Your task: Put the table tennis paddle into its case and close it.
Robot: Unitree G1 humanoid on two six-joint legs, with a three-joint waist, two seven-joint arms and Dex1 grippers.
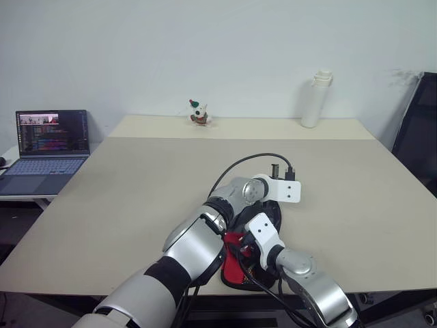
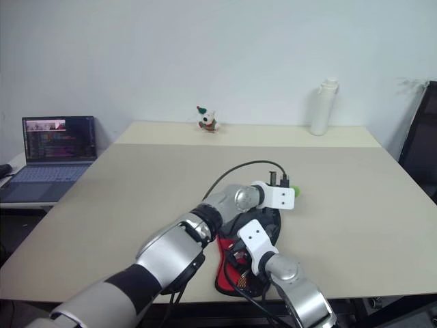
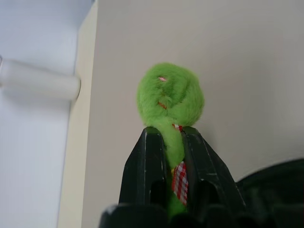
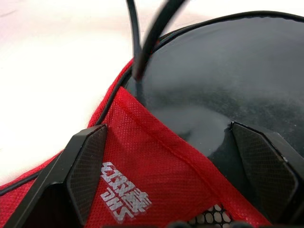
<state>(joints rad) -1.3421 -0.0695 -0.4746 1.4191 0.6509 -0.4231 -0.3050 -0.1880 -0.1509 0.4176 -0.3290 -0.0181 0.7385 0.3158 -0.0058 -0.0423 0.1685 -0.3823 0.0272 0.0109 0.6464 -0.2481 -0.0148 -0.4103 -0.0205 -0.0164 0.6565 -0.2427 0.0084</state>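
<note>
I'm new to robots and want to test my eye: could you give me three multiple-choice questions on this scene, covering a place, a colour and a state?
1. Where is the laptop?
A. left of the table
B. beside the bottle
C. on the case

2. What colour is the fuzzy ball in the left gripper?
A. white
B. green
C. blue

3. How is the right gripper over the case?
A. shut
B. open
C. holding a cup

Answers: 1 A, it sits off the table's left edge. 2 B, the fuzz is bright green. 3 B, its fingers stand wide apart.

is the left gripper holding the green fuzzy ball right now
Yes, the left gripper is shut on a tail hanging from the green ball, which sticks out past its fingertips.
</note>
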